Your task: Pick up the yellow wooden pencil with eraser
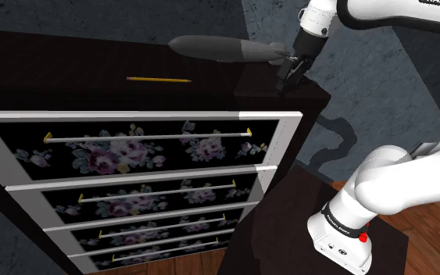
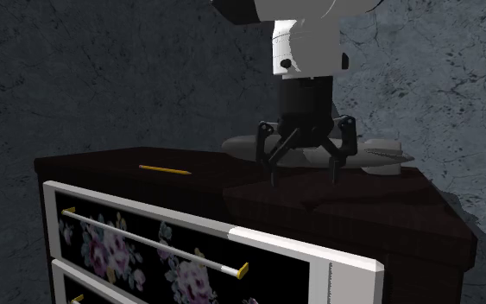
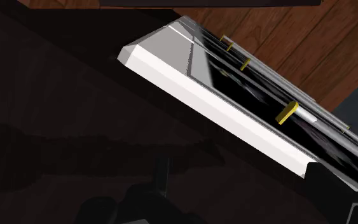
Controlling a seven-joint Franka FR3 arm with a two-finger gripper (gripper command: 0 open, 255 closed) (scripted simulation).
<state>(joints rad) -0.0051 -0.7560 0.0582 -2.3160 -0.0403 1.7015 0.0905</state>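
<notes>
A: First entry?
B: One yellow pencil (image 1: pixel 159 80) (image 2: pixel 165 170), lying flat on dark dresser top (image 1: pixel 69 62) (image 2: pixel 103 164).
A: Beside it?
B: Grey torpedo-shaped object (image 1: pixel 218 48) (image 2: pixel 379 155), further back, apart from pencil.
A: Tool?
B: Black tool (image 1: pixel 287 78) (image 2: pixel 303 180), fingers spread apart, gripping nothing, pointing down over the shoulder view's right end of the top, well apart from pencil.
A: Below?
B: Floral drawer fronts (image 1: pixel 148 148), white-framed, bar handles yellow-tipped.
</notes>
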